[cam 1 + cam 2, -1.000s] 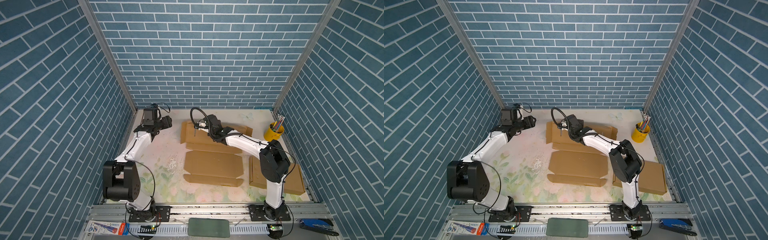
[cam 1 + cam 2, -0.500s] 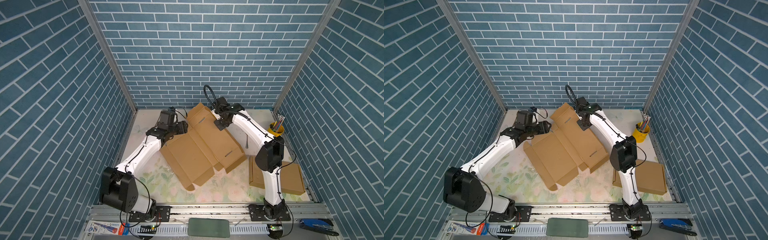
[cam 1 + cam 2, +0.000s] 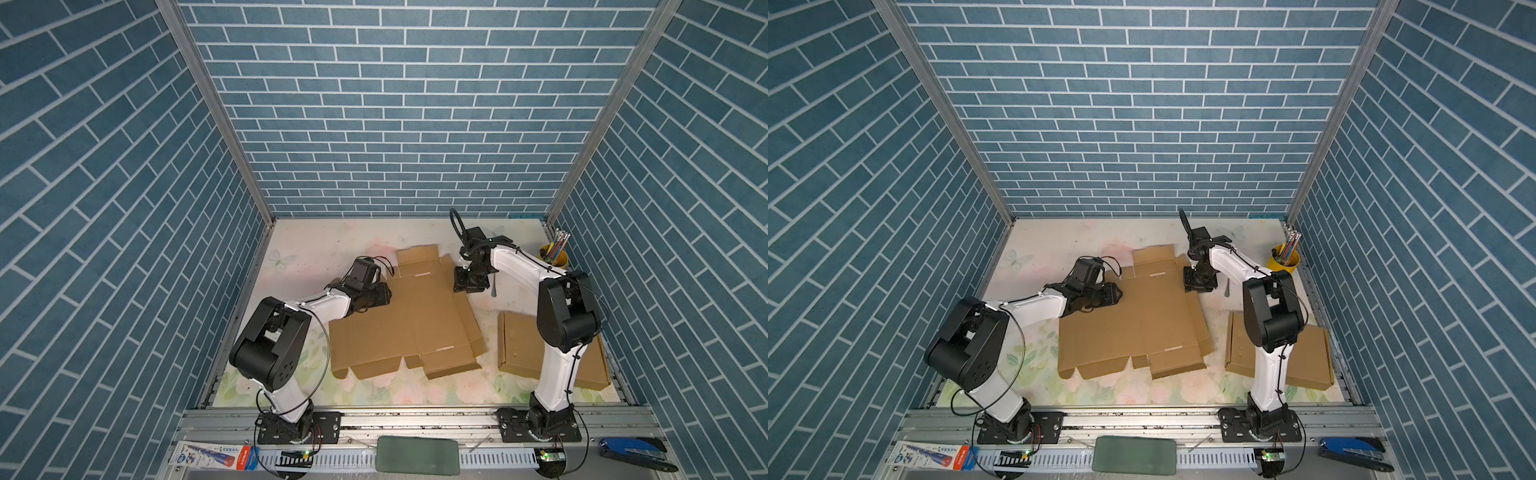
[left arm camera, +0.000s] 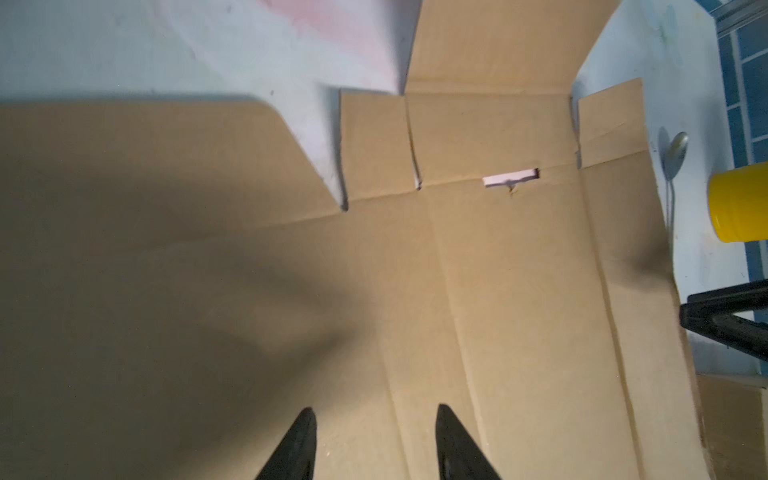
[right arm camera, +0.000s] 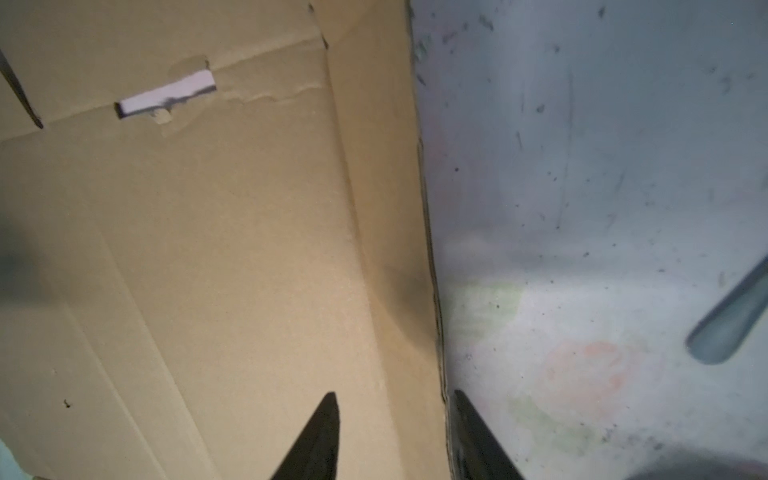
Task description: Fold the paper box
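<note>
Paper box (image 3: pixel 407 324) unfolded, flat on the surface (image 3: pixel 316 245), near its middle. Left hand (image 4: pixel 375 409) over the box's 10 o'clock side, fingers apart, gripping nothing. Right hand (image 5: pixel 395 392) at the 2 o'clock edge, fingers apart, astride the cardboard rim, unclamped.

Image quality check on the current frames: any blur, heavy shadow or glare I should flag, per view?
Left wrist view: a broad dark shadow lies over much of the cardboard blank, and its edge beside that shadow is smeared. Right wrist view: soft throughout; the spoon at the frame's border is blurred. Both top views: sharp, evenly lit, no glare on the cardboard blank.
</note>
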